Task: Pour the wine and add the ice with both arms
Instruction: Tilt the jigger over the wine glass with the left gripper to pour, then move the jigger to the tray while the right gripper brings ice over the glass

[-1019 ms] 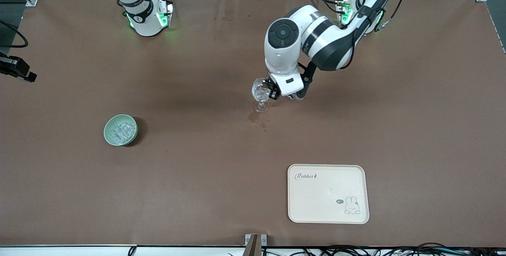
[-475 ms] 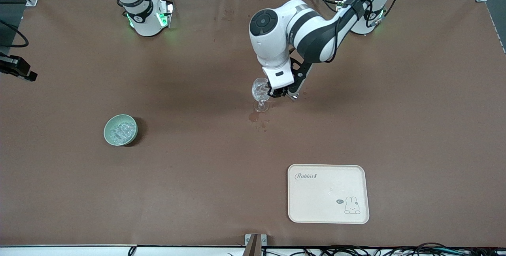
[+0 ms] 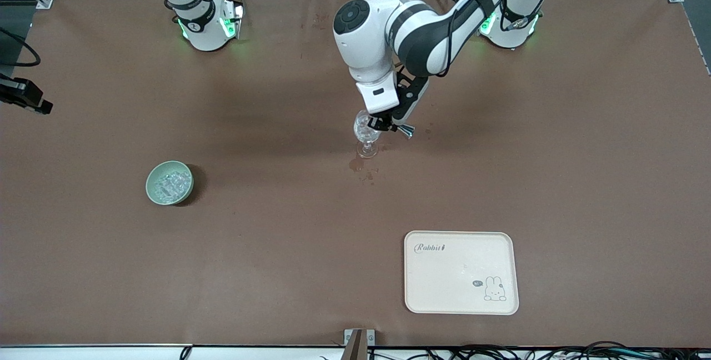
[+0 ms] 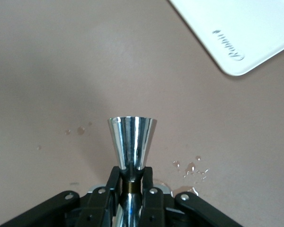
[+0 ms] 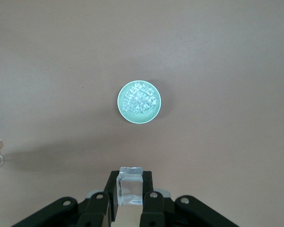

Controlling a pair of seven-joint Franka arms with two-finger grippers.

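brown table (image 3: 278, 249) wet by glass (image 3: 366, 132) | l fingers (image 4: 131, 182) grip jigger (image 4: 131, 142) | r fingers (image 5: 131, 191) grip ice cube (image 5: 130, 185)

even, bright overhead light, no hard shadows; a soft broad shadow spreads on the table (image 3: 266, 138) beside the left gripper (image 3: 383, 124), toward the right arm's end. the steel jigger (image 4: 131, 144) it holds carries bright streaks of glare. the ice cube (image 5: 129, 187) between the right gripper's (image 5: 129, 196) fingers glints pale. wrist views slightly soft
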